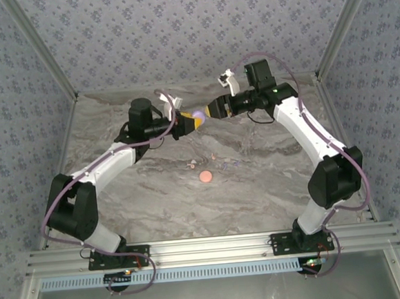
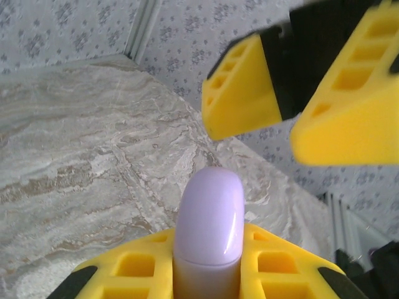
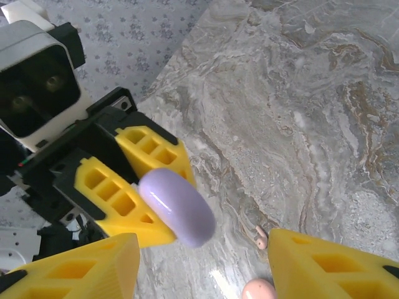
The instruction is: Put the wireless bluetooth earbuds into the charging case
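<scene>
My left gripper (image 1: pixel 189 123) is shut on a lilac charging case (image 1: pixel 198 114), held on edge above the back of the table. In the left wrist view the closed case (image 2: pixel 210 218) stands up between my yellow fingers (image 2: pixel 140 265). My right gripper (image 1: pixel 211 110) faces it, open, its fingers (image 2: pixel 243 87) apart and not touching the case. In the right wrist view the lilac case (image 3: pixel 177 208) sits just beyond my open right gripper (image 3: pixel 202 274). Tiny earbuds (image 1: pixel 189 165) lie on the marble; one whitish-pink earbud (image 3: pixel 261 237) lies next to a pink case (image 3: pixel 259 289).
A round pink case (image 1: pixel 205 177) lies at the table's middle, with more small pieces (image 1: pixel 233 163) scattered just behind it. Patterned walls and metal posts (image 1: pixel 38 44) close in the marble table (image 1: pixel 272 185) on three sides.
</scene>
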